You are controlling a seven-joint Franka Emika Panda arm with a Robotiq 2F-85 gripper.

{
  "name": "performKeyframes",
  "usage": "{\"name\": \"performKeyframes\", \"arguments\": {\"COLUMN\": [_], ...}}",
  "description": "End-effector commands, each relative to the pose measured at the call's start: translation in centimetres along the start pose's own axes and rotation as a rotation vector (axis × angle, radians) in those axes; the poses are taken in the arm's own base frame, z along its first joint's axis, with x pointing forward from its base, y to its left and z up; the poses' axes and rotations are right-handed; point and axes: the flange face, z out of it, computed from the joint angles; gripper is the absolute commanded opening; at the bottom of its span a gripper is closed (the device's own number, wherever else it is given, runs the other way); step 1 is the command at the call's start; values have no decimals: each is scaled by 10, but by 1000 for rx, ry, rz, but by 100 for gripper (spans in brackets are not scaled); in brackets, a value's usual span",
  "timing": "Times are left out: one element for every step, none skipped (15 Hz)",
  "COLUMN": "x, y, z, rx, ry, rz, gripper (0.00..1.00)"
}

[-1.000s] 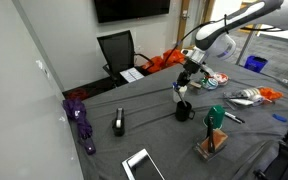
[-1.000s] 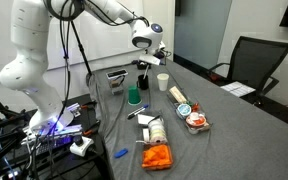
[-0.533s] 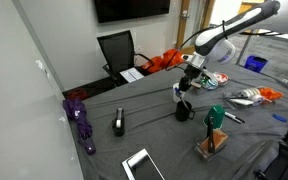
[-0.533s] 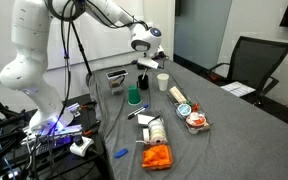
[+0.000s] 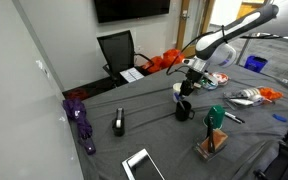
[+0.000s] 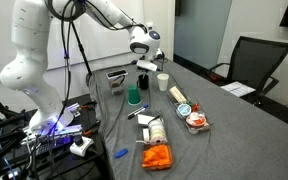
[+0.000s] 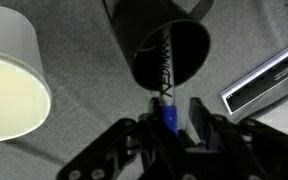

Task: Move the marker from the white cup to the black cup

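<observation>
Black cup [image 7: 189, 48] is holding the marker [image 7: 165, 80], which is leaning inside with its blue top poking out past the rim. Gripper [image 7: 171, 125] is hovering right above, fingers [image 7: 206, 125] flanking that blue top closely; it has let go. White cup [image 7: 9, 80] is sitting just beside the black one.

1. Cups: three in all, being one white cup [image 7: 9, 85], one black cup [image 7: 174, 45] and one teal-green cup [image 6: 133, 97].
2. Marker [image 7: 168, 92] reaching into the black cup: one, blue-tipped.
3. Office chair [image 6: 252, 62]: one.
4. Wall screen [image 5: 131, 8]: one.
5. Robot arm [image 6: 29, 50]: one.
</observation>
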Motion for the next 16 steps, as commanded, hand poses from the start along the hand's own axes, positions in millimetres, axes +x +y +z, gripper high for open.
{"name": "performKeyframes", "arguments": {"x": [-5,-5,-5,-4,-4,-3,-2,-1,0,1,3,5,6,6,7,8], "y": [-2,-2,-2,-2,-2,-2,-1,0,2,4,5,6,6,7,7,7], "z": [3,3,3,3,3,1,0,-2,-3,-4,-6,-7,-9,-10,-13,-15], "rx": [-21,-21,-22,-23,-28,-46,-77,-117,-161,-201,-244,-286,-320,-347,-368,-383], "ry": [-13,-13,-12,-10,-8,-4,-5,-3,-21,-29,-52,-78,-106,-135,-171,-208], "rz": [-29,-29,-29,-30,-34,-41,-62,-79,-110,-126,-148,-178,-201,-219,-233,-242], "gripper": [67,73,81,87,95,99,100,100,100,100,100,100,100,100,100,100]}}
